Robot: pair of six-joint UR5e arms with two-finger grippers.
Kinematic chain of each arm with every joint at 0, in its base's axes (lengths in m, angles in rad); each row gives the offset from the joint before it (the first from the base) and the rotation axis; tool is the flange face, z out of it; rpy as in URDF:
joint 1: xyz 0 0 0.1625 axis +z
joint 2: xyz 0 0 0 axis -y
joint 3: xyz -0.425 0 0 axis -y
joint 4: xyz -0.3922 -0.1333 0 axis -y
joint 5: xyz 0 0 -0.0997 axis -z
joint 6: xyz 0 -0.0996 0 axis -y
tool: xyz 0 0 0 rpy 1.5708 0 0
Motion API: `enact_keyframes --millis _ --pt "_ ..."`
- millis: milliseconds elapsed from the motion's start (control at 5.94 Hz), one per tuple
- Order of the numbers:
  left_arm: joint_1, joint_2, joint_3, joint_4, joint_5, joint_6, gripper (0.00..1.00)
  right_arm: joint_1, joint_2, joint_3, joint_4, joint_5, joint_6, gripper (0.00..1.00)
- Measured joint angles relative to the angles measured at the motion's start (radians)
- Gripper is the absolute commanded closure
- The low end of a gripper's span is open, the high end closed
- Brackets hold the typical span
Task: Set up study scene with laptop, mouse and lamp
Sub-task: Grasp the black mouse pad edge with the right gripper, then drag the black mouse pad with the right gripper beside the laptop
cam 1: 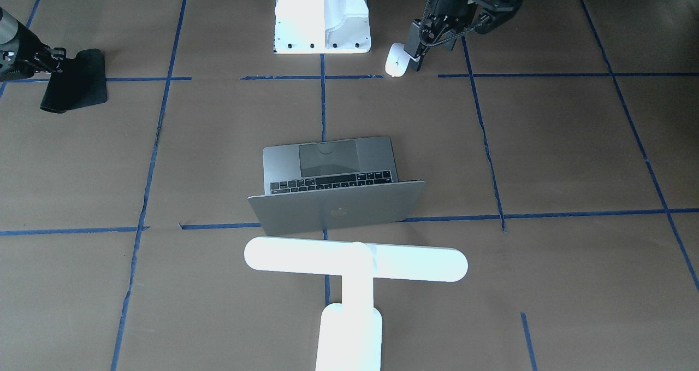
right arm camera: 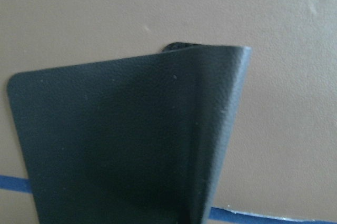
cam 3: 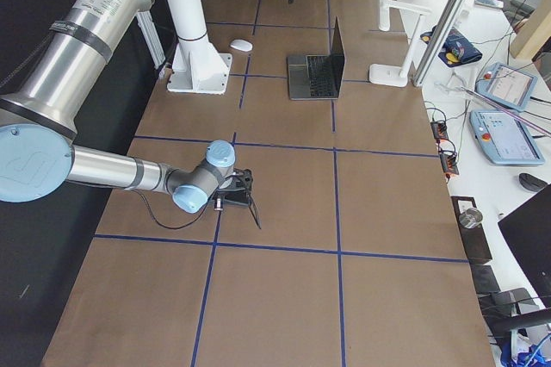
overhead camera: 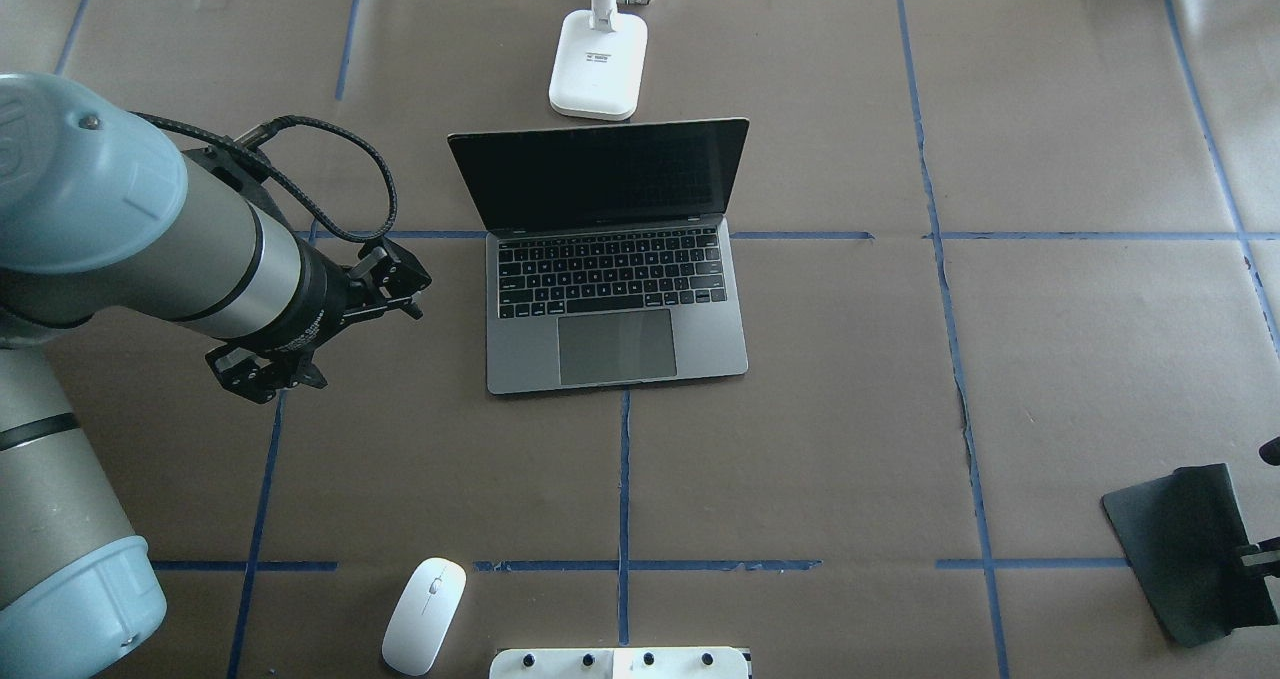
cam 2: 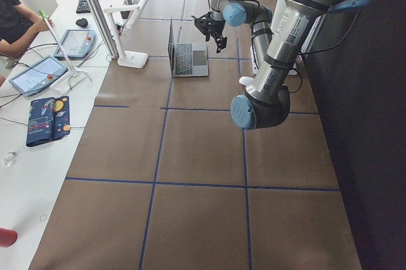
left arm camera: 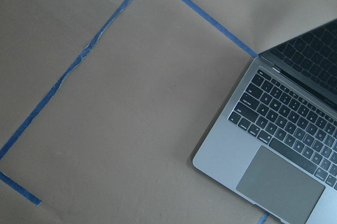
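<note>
**Across a taped brown surface: laptop open, mat pinched at the edge**

Upper right of the front-facing view, the left gripper [cam 1: 432, 42] overlaps the mouse [cam 1: 394, 60] and hides its right edge. Contact cannot be judged here. The lamp [cam 1: 355, 261] is washed out to flat white and its base is cut by the bottom edge. Its bar runs left to right, just below the lid of the laptop [cam 1: 333, 204]. At far left the right gripper [cam 1: 54, 59] is clamped on a black mat [cam 1: 76, 81].

Overhead, the left gripper hangs left of the laptop, well apart from the mouse. Its jaws look spread, with nothing between them. The laptop's long side runs across the frame, screen toward the top and trackpad toward the bottom. Only the lamp's base and a stub of stem show. The mouse lies at lower left, slanting from lower left to upper right, near a white pedestal [overhead camera: 620, 662] clipped by the bottom edge.

Both side views show the surface [cam 1: 546, 141] as brown paper gridded with blue tape [cam 1: 480, 114]. Alongside it is a white bench [cam 2: 38, 168] with tablets and cables.

Left wrist view: one laptop corner, cropped at right.

Right wrist view: the mat covers the lower left and centre of the frame, folded along its right side.
</note>
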Motion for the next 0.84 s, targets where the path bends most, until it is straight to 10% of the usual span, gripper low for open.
enact_keyframes --millis 842 --pt "-0.001 0.0 0.001 0.002 0.0 0.0 0.0 0.088 0.13 0.087 -0.001 -0.019 0.001 1.0"
